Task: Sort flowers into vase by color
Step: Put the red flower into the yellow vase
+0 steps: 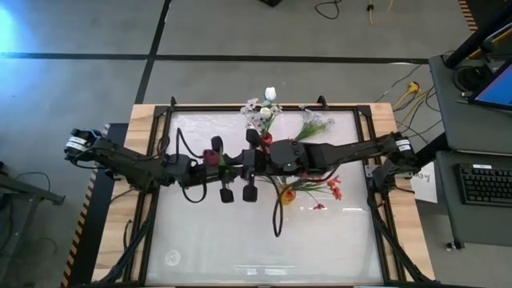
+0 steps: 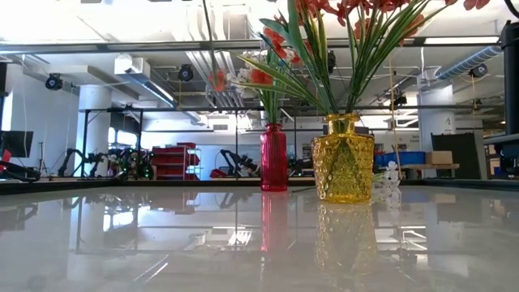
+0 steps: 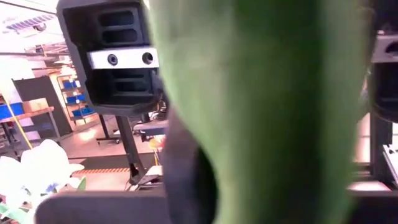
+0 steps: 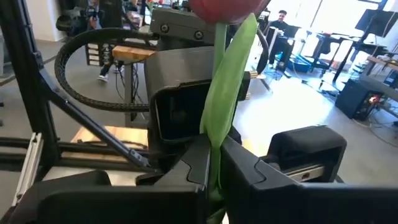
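Overhead, left gripper and right gripper meet mid-table; left's grip cannot be judged. Right wrist view alone shows the right's fingers clamping a dark red tulip. Low view: two vases, red vase, yellow vase.

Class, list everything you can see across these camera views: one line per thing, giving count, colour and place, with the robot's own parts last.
Red vase: one, red glass, on the table, holding green stems with white blossoms.
Yellow vase: one, amber glass, beside the red vase, holding red-orange blossoms.
Dark red tulip: one, green stem and leaf, held upright mid-table between the two grippers.
White flowers: a cluster, white, at the table's far edge.
White spray: one, white and green, beside the white flowers.
Table: one, glossy white.
People: two, in the room behind.
Right gripper: dark, closed on the tulip's stem.
Left gripper: dark, mid-table, facing the right gripper.
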